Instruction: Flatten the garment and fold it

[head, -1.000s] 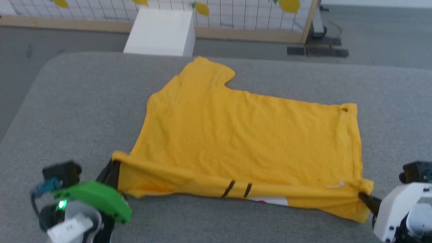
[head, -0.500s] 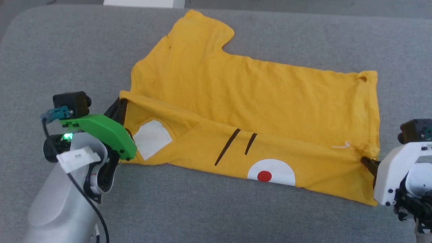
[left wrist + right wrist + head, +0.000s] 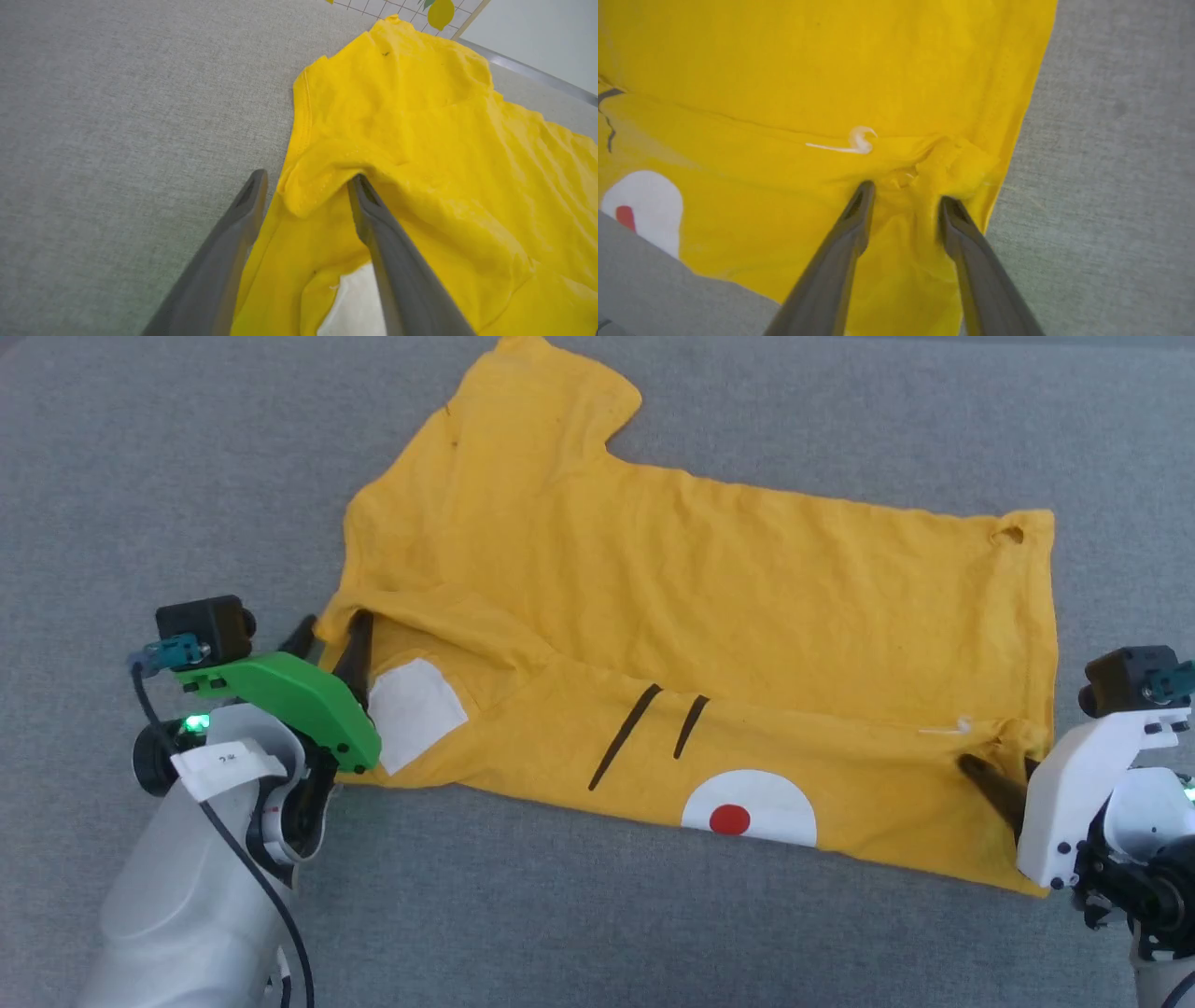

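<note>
The left claw (image 3: 329, 639) stands open at the shirt's (image 3: 709, 607) left end; in the left wrist view the folded corner lies loose between its two fingers, pinched by neither. From there the shirt stretches rightward across the robot's front, long axis side to side, flat on the grey table (image 3: 140, 457), with one sleeve (image 3: 551, 401) pointing away at the far left. The near long edge is turned over onto the body, and that strip shows a white patch (image 3: 415, 709), two black stripes (image 3: 625, 738) and a white circle (image 3: 747, 789) with a red dot. The right claw (image 3: 997, 770) sits at the strip's right end, jaws apart, a small bunch of hem just at its tips and not held. Each claw is thus at one end of the fold, so a further fold would likely carry one end along the long axis toward the other. The table has bare space on every side; beyond it the left wrist view shows a screen (image 3: 439, 11) printed with lemons
</note>
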Tool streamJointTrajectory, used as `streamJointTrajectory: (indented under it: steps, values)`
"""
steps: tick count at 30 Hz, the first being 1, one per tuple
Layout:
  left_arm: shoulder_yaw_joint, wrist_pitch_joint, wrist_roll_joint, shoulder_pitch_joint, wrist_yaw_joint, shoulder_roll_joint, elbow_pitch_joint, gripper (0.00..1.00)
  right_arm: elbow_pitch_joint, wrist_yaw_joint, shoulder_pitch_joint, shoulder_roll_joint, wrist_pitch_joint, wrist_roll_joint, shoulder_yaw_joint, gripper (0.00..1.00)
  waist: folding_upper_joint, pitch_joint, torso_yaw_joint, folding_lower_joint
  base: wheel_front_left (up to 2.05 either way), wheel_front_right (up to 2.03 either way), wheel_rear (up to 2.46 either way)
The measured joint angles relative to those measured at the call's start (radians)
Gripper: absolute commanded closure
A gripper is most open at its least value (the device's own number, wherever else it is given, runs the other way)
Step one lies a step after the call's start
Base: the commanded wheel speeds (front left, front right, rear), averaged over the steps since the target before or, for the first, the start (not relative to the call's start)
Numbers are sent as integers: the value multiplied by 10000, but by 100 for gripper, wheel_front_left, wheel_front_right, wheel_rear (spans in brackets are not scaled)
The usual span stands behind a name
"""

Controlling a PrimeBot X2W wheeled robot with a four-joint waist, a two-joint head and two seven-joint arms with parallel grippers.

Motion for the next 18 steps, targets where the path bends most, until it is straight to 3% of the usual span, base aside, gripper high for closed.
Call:
streamJointTrajectory:
  steps: [3, 7, 13, 18]
  values:
    - [211, -268, -25, 96, 81, 4, -128, 0, 19, 0, 175, 186, -297, 96, -272, 0, 0, -312, 65, 0, 0, 0, 0]
    - [443, -180, -230, 784, 656, 56, -619, 0, -102, -6, 673, 481, -738, 221, -1041, 0, 0, -851, 149, 0, 0, 0, 0]
    - [104, 1883, -556, 2193, 1772, 261, -1582, 0, -773, -6, 1321, 922, -826, 226, -1860, 0, 0, -1647, 266, -1, 0, 0, 0]
    - [-102, 2963, -577, 2452, 2261, 637, -2406, 0, -1321, -6, 1652, 1106, -631, 224, -2213, 0, 0, -2017, 326, -1, 0, 0, 0]
